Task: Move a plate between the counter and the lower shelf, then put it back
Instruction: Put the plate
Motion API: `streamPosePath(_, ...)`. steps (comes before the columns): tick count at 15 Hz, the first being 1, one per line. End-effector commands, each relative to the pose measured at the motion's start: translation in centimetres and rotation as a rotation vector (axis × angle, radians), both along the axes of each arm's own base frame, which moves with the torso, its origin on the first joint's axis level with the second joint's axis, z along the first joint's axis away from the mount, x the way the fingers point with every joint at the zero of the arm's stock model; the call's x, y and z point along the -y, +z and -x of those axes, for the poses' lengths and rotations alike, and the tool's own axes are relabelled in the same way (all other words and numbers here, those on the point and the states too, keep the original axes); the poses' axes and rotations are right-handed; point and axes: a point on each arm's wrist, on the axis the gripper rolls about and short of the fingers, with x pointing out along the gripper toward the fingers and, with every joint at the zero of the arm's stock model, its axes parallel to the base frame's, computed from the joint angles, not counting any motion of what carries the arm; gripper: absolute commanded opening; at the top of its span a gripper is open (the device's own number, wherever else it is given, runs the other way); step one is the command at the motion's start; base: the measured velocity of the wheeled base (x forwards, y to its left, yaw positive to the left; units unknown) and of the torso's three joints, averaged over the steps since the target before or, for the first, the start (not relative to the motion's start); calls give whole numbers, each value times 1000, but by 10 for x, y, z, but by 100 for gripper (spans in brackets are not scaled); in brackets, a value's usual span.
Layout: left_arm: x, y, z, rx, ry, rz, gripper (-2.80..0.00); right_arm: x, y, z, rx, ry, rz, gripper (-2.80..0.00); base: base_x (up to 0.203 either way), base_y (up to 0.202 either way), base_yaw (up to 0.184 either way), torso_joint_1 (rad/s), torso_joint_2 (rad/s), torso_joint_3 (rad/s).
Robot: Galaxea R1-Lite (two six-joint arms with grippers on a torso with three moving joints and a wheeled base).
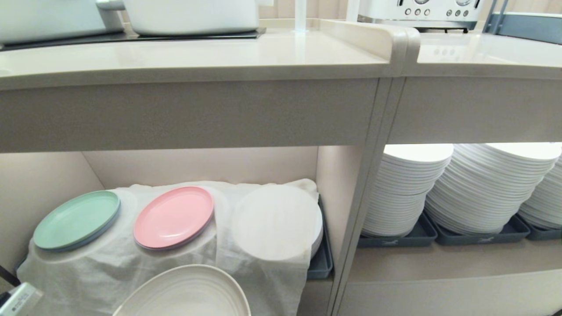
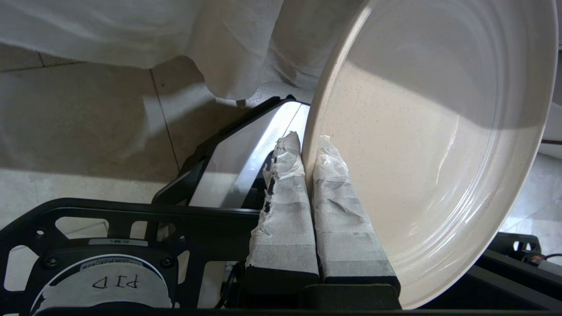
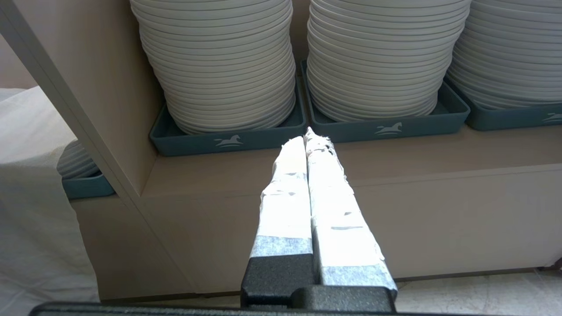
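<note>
The cream-beige plate (image 1: 184, 292) hangs low in front of the lower shelf (image 1: 197, 164), over the front fall of the white cloth (image 1: 109, 263). My left gripper (image 2: 307, 139) is shut on the plate (image 2: 430, 145), one taped finger on each side of its rim. Only a corner of that arm (image 1: 17, 300) shows in the head view. The counter (image 1: 197, 57) runs across above the bay. My right gripper (image 3: 309, 134) is shut and empty, parked in front of the neighbouring bay.
On the cloth lie a mint-green plate (image 1: 77, 220) and a pink plate (image 1: 173, 217), with a covered white stack (image 1: 274, 224) beside them. Tall white plate stacks (image 1: 483, 188) in dark-grey trays (image 3: 228, 140) fill the right bay. White pots (image 1: 193, 15) and a toaster (image 1: 421, 11) stand on top.
</note>
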Motion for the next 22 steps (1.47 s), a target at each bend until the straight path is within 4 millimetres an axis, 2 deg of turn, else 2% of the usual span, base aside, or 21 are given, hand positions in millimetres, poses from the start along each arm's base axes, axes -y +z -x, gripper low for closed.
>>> streamPosePath(1, -1, 0, 1, 1, 4, 4, -280, 0, 0, 0, 0, 0, 0, -280, 0, 0, 0, 0, 0, 0)
streamPosePath(22, -2, 0, 5, 4, -9, 5, -280, 0, 0, 0, 0, 0, 0, -280, 0, 0, 0, 0, 0, 0)
